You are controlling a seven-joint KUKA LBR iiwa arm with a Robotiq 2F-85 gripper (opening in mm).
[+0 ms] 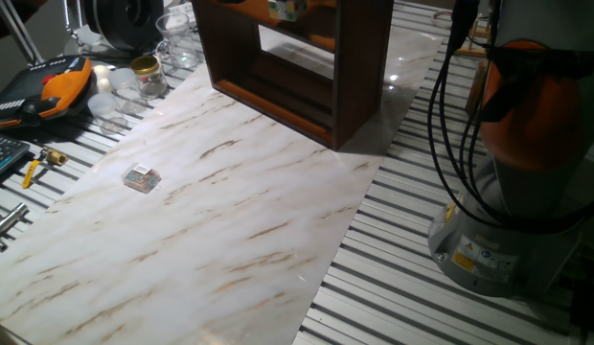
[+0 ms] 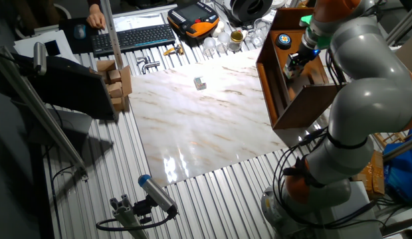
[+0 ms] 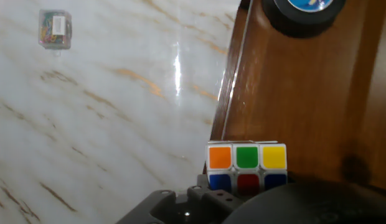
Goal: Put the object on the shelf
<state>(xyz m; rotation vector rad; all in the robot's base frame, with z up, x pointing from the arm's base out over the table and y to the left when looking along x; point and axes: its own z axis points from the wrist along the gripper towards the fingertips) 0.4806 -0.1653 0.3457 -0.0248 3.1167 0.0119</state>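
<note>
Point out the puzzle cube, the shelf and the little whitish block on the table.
puzzle cube [image 3: 246,157], hand view, its green middle square.
shelf [image 1: 359,67], one fixed view, its dark side panel.
whitish block [image 1: 141,177], one fixed view, its top face.

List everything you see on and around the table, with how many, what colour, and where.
Puzzle cube: one, orange, green, yellow, blue and red squares showing, over the shelf board at the gripper.
Shelf: one, dark brown with an orange-brown board, at the table's far end.
Small whitish block: one, coloured marks, alone on the marble top.
Round black thing with a blue middle: one, on the shelf.
Marble tabletop: one, white with brown veins.
Jar: one, gold lid, among clear glassware beside the marble.
Keyboard: one, black, beyond the table.
Handheld controller: one, black and orange, near the keyboard.
Arm: one, grey and orange.
Gripper: one, at the shelf; jaws hidden.
</note>
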